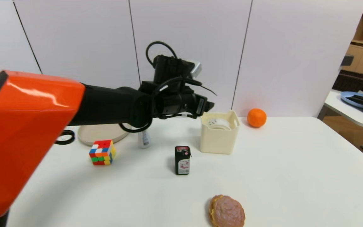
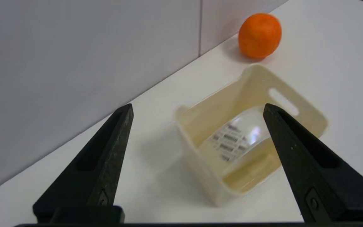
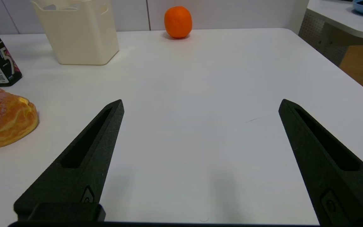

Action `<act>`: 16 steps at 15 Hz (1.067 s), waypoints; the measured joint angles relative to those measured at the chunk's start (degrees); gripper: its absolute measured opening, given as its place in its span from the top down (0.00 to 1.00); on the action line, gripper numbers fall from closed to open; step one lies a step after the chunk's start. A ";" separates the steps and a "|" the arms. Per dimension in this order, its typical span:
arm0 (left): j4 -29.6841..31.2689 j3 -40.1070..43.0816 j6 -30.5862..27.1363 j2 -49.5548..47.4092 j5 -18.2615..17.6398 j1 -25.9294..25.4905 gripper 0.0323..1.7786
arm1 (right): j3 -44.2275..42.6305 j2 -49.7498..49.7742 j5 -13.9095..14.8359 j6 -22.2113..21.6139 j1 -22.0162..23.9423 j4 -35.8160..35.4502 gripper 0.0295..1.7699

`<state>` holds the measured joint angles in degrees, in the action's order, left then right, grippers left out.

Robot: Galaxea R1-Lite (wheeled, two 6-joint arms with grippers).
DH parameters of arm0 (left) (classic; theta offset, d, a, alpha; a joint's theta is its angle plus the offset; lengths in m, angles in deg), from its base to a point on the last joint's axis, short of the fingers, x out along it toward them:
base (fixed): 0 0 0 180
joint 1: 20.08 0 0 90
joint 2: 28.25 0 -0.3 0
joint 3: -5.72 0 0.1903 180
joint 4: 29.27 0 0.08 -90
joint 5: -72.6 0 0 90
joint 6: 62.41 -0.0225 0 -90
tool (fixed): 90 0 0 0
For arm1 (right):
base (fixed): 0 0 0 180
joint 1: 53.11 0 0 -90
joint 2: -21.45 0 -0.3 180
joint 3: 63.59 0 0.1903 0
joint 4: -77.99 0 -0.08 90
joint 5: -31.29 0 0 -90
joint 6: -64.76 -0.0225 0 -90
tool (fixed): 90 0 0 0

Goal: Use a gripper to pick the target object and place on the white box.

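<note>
- Left gripper [image 2: 197, 108] of mine hangs in the air just beside the white box [image 1: 219, 138], on its left and above its rim, with both fingers spread wide and nothing between them.
- From my left wrist camera, the box [image 2: 298, 104] sits below and ahead of the fingertips [image 2: 123, 115], apart from them.
- Inside it lies the target object [image 2: 241, 135], a translucent white spool; it looks tilted against the inner wall, though blur keeps me from being sure.
- My head camera shows the spool [image 1: 220, 123] as a pale disc just under the rim.
- My right gripper [image 3: 200, 102] is parked low over bare table [image 3: 200, 94], its fingers wide apart and holding nothing.
- Around the box stand an orange [image 1: 256, 117] to its right near the wall, a small black carton [image 1: 182, 160] in front, and a colour cube [image 1: 102, 152], a white bottle [image 1: 144, 139] and a beige plate [image 1: 101, 134] to its left.
- Nearest me lies a bun [image 1: 226, 212].
</note>
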<state>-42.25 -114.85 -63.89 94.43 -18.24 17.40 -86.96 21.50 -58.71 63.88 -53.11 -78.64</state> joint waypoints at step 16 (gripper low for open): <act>30.67 77.03 -0.76 -63.21 4.97 -31.27 0.06 | 0.00 0.00 0.00 0.02 0.00 0.00 0.04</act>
<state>-11.58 -37.82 -64.64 31.22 -13.27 -13.87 -86.96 21.50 -58.71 63.90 -53.11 -78.64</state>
